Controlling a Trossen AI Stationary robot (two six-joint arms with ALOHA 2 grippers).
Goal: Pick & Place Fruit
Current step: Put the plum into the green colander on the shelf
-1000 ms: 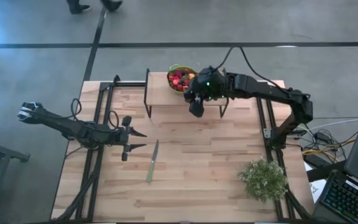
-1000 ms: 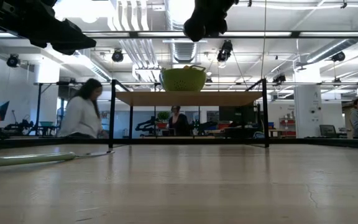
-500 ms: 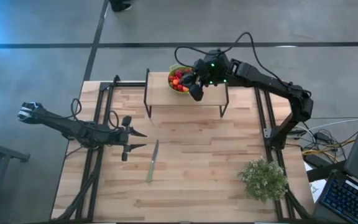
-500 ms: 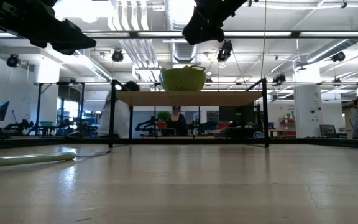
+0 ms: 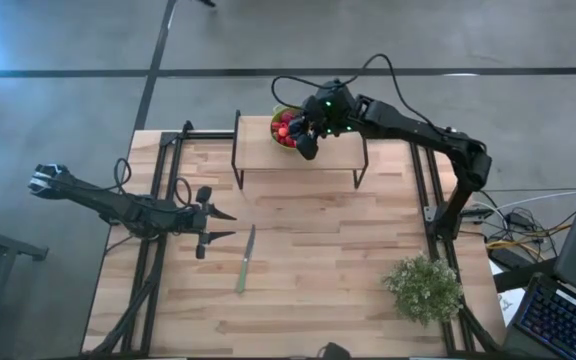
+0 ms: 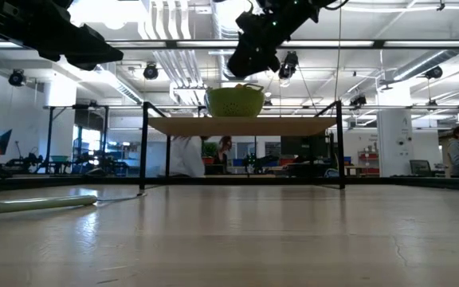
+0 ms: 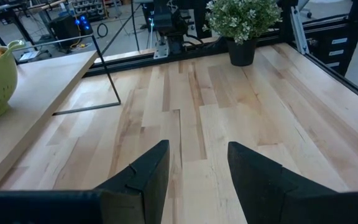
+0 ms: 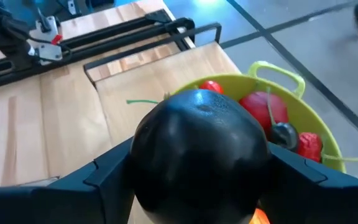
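My right gripper (image 5: 307, 146) hangs over the near rim of a green colander (image 5: 286, 128) and is shut on a big dark round fruit (image 8: 201, 155). The colander stands on a raised wooden shelf (image 6: 241, 125) at the table's far side. It holds red fruit pieces (image 8: 266, 109) and a small dark one (image 8: 283, 134). In the low view the gripper (image 6: 245, 60) sits just above the colander (image 6: 234, 101). My left gripper (image 5: 224, 226) waits open at the table's left, well above the wood, with nothing between its fingers (image 7: 148, 168). My right gripper pinches the big dark fruit by its two opposite sides (image 8: 143, 163) between its two fingers (image 8: 107, 180). The fingers slant down from the table's right toward the colander. The fruit is lifted clear, above the colander's near rim.
A slim green-handled knife (image 5: 245, 258) lies flat on the wood near the left gripper. A potted pale-green plant (image 5: 424, 288) stands at the near right. The shelf rests on thin black legs (image 5: 236, 150). A person passes in the room behind the table (image 6: 186, 155).
My right gripper has carried the dark fruit toward the table's far edge and a little left, from over the shelf's front edge to over the colander's rim, sinking slightly and tipping further down. Its hold has stayed the same. A person has walked across behind the table.
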